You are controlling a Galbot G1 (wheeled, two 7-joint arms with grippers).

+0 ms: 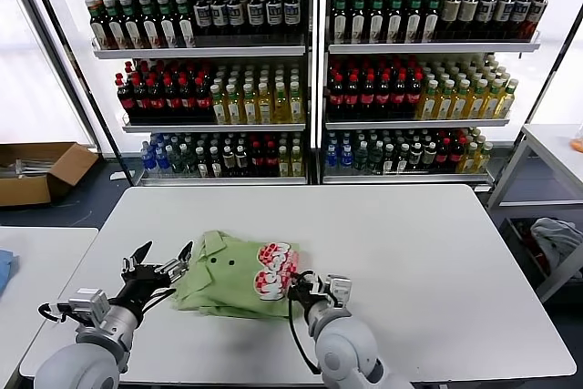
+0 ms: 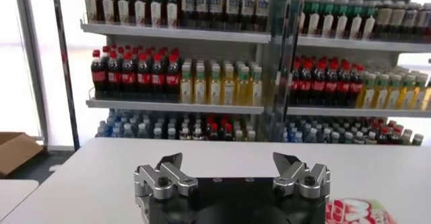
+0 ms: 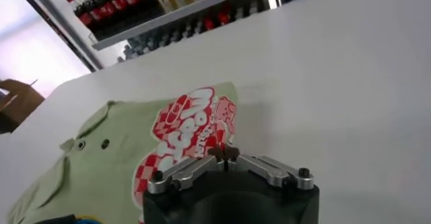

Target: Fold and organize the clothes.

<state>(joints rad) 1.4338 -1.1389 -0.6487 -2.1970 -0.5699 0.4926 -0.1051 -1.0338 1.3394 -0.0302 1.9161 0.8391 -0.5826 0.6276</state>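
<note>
One polo shirt [image 1: 239,272], two pincers, one table [image 1: 437,252], one cardboard box [image 1: 36,170].

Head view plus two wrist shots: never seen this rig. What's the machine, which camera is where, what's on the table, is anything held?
It is a two-armed robot with a gripper on each arm. The wide picture comes from a camera on its head, looking down at a white table; behind the table stand shelves of drink bottles. The other two pictures come from cameras on the wrists, each looking out past its own jaws.

On the table lies one light green polo shirt, partly folded, with a red-and-white checkered print facing up.

The left gripper sits at the shirt's left edge with its jaws wide apart, holding nothing. The right gripper is at the shirt's right edge beside the print, its jaws shut together. Whether they pinch any cloth cannot be seen.
</note>
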